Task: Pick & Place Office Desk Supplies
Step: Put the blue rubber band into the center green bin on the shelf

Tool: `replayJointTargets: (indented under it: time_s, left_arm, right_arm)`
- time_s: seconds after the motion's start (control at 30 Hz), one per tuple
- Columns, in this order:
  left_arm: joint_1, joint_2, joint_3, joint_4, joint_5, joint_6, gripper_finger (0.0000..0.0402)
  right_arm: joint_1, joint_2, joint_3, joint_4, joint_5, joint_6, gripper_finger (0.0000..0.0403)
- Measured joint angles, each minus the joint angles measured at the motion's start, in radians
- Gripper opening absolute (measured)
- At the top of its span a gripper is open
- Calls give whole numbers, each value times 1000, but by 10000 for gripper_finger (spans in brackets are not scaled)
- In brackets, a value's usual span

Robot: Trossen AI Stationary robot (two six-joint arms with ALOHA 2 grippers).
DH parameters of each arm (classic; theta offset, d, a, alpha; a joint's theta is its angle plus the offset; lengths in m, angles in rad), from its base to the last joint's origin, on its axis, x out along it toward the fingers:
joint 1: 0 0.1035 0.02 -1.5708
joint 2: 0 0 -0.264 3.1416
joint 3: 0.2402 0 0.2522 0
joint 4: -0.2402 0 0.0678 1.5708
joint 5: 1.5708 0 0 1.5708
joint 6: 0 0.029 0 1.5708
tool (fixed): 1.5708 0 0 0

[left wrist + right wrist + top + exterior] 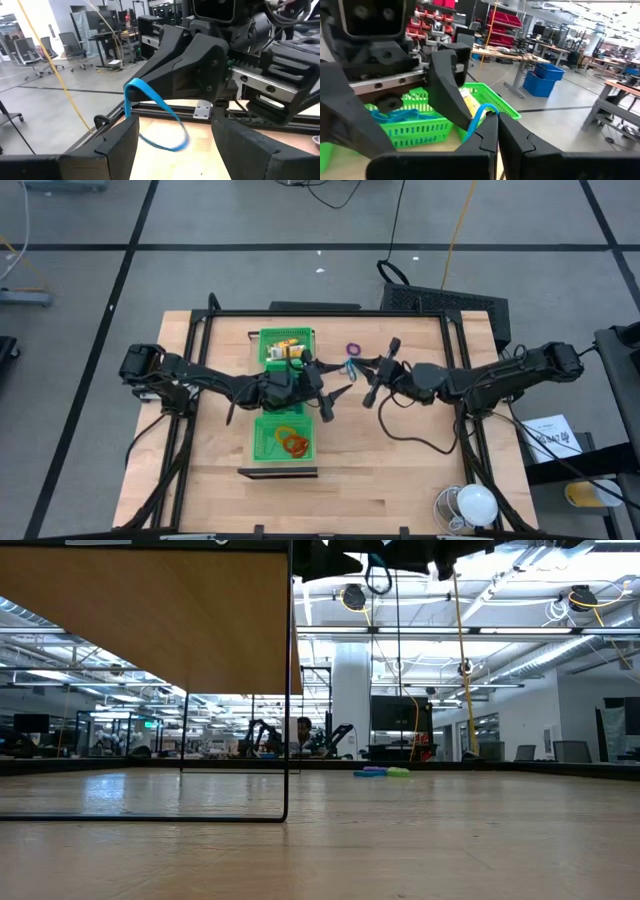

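Note:
A thin blue loop [156, 119] hangs in the air beside the green three-compartment tray [258, 442]. My right gripper [496, 122] comes in level from the table's right and is shut on the loop. Facing it from the left is my left gripper [172, 135], open, with one finger on each side of the loop. In the high view the two grippers [322, 388] [354, 373] meet just right of the tray. The tray holds orange-red loops [292, 443] in its near compartment and yellow pieces [290, 350] in its far one. My right gripper pinches one end of the blue loop [481, 116] between its two shut fingers. The fingers lie level and come from the table's right. The loop is lifted clear of the table and droops below the fingertips [378, 578]. My left gripper's finger [120, 137] stands close to the loop's side; whether it touches, I cannot tell.
A purple loop [353, 349] lies on the table beyond the grippers, and more small loops [385, 772] show on the wood in the low view. A black frame [452, 380] runs around the tabletop. A white round object [475, 505] sits at the near right corner.

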Motion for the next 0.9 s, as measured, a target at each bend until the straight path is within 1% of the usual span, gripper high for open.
replayJointTargets:
  time_s: [0.13, 0.27, 0.33, 0.53, 0.67, 0.73, 0.9]
  left_arm:
    - [3, 0, 0, 2, 19, -27, 257]
    - [16, 0, 0, 7, 50, -71, 257]
    - [23, 0, 0, 5, 55, -82, 257]
    - [37, 0, -1, 35, 47, -95, 257]
    - [37, 0, -1, 51, 41, -65, 257]
    - [37, 0, -1, 49, 22, -51, 257]
    - [37, 0, -1, 49, 10, -48, 257]
  right_arm:
    - [14, 0, 0, 27, -13, 0, 0]
    - [15, 0, 0, 56, -107, 21, 0]
    - [15, 0, 0, 60, -132, 27, 0]
    - [17, 0, 0, 59, -132, 38, 0]
    - [22, 1, 0, 59, -133, 38, 0]
    - [28, 1, 0, 59, -135, 38, 0]
    - [41, 1, 0, 59, -137, 30, 0]
